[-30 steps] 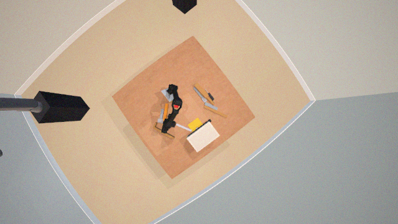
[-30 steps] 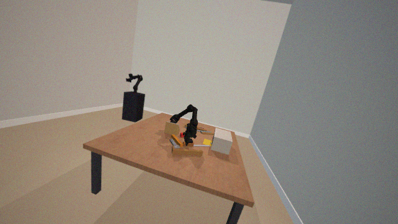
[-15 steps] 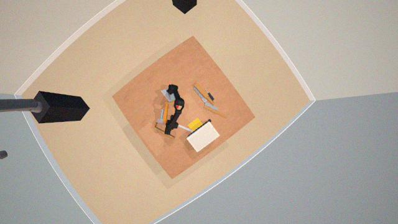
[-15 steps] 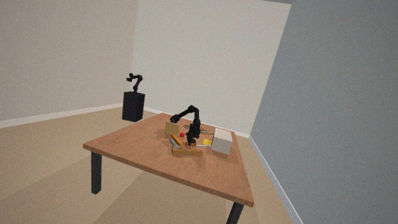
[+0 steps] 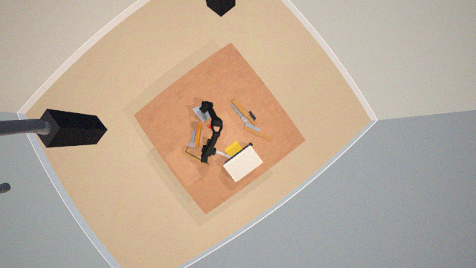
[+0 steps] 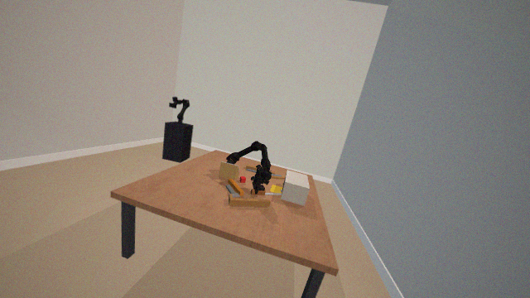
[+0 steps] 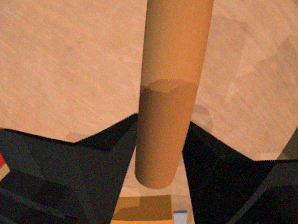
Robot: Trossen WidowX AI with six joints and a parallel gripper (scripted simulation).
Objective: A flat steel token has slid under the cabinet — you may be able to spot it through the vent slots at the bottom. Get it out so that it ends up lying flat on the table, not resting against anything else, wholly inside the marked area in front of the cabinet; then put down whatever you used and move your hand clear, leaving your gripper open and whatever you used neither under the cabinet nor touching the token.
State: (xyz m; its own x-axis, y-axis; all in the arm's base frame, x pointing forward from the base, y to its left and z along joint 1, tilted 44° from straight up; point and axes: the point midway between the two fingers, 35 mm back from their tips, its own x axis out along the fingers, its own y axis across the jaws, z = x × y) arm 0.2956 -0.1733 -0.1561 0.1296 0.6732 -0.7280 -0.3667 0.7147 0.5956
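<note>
The white cabinet (image 5: 243, 164) (image 6: 296, 188) stands on the table, with the yellow marked area (image 5: 233, 148) (image 6: 276, 189) at its front. My gripper (image 5: 212, 151) (image 6: 257, 191) (image 7: 160, 121) is shut on the round wooden handle (image 7: 170, 60) of a tool, low over the table beside the marked area. The tool's thin pale rod (image 5: 223, 153) (image 6: 273, 194) runs from the gripper towards the cabinet's front, near one end. Whether its tip is under the cabinet cannot be told. The steel token cannot be seen in any view.
A red cube (image 5: 210, 126) (image 6: 243, 180) lies near the arm. An orange bar (image 5: 198, 135) (image 6: 235, 187) and a long wooden piece (image 6: 248, 201) lie close to the gripper. A tan board (image 6: 229, 170) stands by the arm's base. Several long pieces (image 5: 257, 135) lie across the table.
</note>
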